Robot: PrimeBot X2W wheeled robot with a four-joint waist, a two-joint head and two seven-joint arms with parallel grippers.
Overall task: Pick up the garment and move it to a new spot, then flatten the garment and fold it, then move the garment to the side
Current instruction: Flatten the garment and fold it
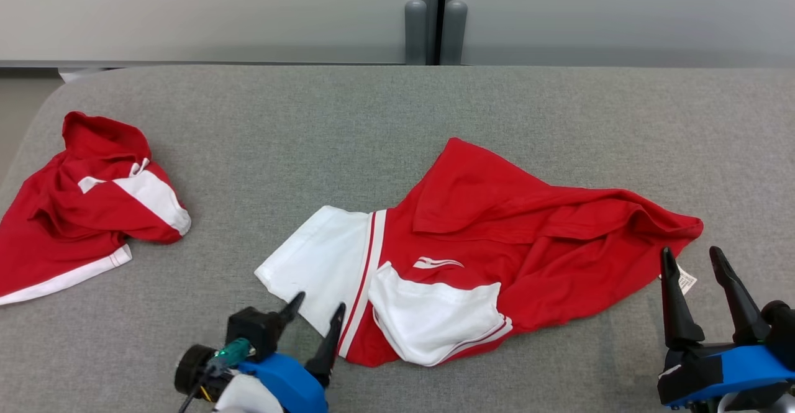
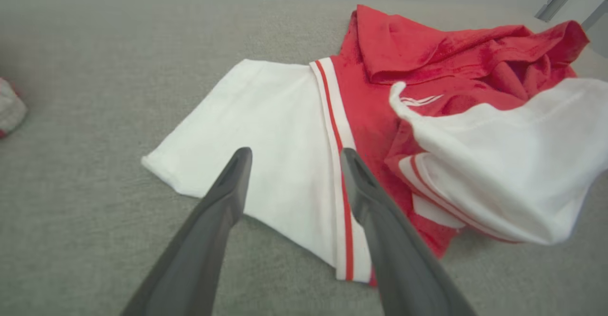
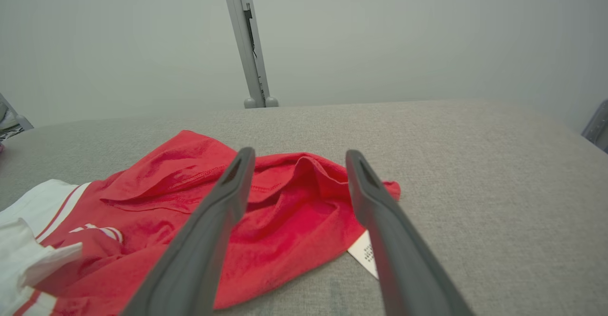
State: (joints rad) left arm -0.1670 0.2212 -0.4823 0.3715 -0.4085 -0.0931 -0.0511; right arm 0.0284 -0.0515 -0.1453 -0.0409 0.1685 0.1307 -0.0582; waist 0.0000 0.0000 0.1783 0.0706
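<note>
Both are wide open, holding nothing. The left gripper hovers at the white sleeve of the red jersey. The right gripper sits beside its tag.

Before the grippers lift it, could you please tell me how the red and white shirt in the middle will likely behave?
The shirt lies in soft folds, so it will probably droop limply from any pinch point. Its thin cloth looks light. On the textured grey table, a push would likely bunch it rather than slide it.
</note>
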